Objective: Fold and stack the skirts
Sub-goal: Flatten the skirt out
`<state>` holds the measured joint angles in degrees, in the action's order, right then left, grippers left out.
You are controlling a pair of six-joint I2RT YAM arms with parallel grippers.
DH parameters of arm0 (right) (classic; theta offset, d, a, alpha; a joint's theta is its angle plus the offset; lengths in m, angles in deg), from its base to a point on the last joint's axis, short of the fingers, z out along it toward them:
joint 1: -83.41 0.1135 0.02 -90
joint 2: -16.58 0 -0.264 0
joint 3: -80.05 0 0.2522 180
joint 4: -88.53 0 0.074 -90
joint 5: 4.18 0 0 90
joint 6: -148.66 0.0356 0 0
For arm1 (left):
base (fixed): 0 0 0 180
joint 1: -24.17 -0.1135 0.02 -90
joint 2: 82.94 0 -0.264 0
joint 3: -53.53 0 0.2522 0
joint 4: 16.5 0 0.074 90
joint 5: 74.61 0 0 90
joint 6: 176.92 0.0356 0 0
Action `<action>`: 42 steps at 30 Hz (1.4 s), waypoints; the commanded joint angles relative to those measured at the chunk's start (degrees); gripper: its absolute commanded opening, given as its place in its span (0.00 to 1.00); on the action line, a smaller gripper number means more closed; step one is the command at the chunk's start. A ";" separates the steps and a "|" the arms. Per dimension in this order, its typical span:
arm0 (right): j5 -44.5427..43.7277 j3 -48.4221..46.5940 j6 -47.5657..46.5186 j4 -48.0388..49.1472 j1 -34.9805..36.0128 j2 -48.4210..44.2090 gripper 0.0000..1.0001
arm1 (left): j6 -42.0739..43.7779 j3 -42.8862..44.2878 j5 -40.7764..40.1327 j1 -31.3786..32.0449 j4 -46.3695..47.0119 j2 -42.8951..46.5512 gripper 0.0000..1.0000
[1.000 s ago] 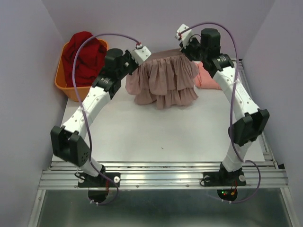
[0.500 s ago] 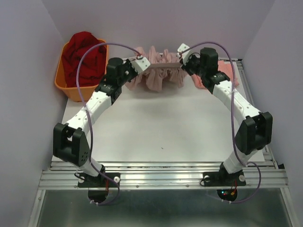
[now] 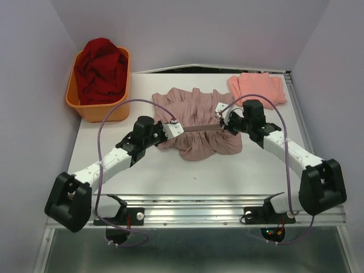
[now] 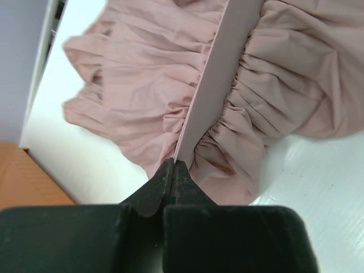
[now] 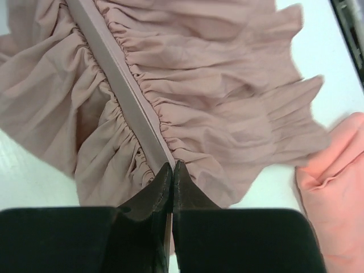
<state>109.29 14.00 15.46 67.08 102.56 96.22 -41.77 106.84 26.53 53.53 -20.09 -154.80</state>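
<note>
While both tools pinch the ends of its waistband (image 3: 200,129), the mauve skirt (image 3: 196,145) lies on the surface (image 3: 170,170) in the middle of the work area, so folding this first garment is, by my reading, the step in hand. The left tool (image 4: 173,165) is clenched on the left end of the band and the right tool (image 5: 172,166) on the right end, which draws the band into a straight, taut strip between them. Gathered cloth spreads on both sides of that strip, ruffles toward the far edge and a rounder lobe toward the arm bases, which suggests the skirt is doubled over on itself. Whether the band rests on the cloth beneath or hangs just above it is hard to tell from these views. The salmon skirt (image 3: 259,90) lies flat at the far right corner, touching the mauve one's right edge; nothing is stacked yet. An orange tub (image 3: 108,111) holding red cloth (image 3: 99,68) sits at the far left, out of the way. The next move likely calls for setting the band down level, letting go at both ends together, and lifting straight up so the fingers do not drag the fold askew.
</note>
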 commanded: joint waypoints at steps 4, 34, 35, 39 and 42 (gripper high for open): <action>-3.07 -0.97 -2.15 -3.58 -0.79 -6.86 0.01 | -0.67 0.26 -4.98 -0.19 -4.63 7.69 0.00; -27.00 -19.11 -13.82 77.09 -1.32 30.58 0.01 | 14.17 32.81 -19.75 -10.03 52.46 -31.24 0.00; -24.63 -15.16 -16.02 83.03 -1.32 30.75 0.01 | 16.09 29.56 -19.58 -9.85 56.67 -31.42 0.00; -12.16 1.82 -30.75 102.92 -0.79 40.19 0.01 | 29.09 10.78 -21.15 -7.93 82.84 -41.82 0.00; -7.39 10.43 -37.75 111.75 -0.79 49.71 0.01 | 47.09 2.74 -16.86 -7.04 109.62 -57.06 0.00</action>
<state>98.18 15.64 -9.29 147.69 103.83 136.22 -16.70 119.22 13.37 47.50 42.38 -197.18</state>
